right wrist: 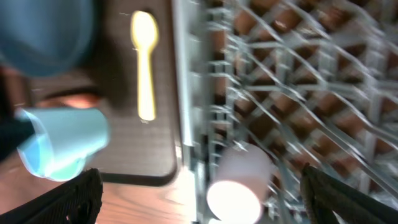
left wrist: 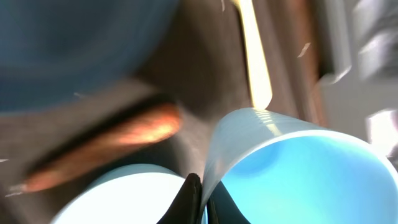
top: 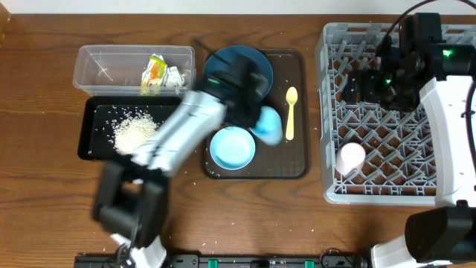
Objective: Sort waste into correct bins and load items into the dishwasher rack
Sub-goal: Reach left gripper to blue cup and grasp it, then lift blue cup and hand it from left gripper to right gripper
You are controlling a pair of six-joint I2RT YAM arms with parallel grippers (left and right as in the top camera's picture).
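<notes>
Overhead: motion-blurred left arm [top: 178,126] covers part of dark blue bowl [top: 251,59] and light blue cup [top: 269,125]. Left wrist view: left gripper [left wrist: 200,198] shows only fingertips, rest cut by bottom edge; carrot [left wrist: 118,140], probably, is just orange smear, too blurred to confirm. Right wrist view: pink-and-white cup [right wrist: 239,186] blurred, cut by bottom edge.
</notes>
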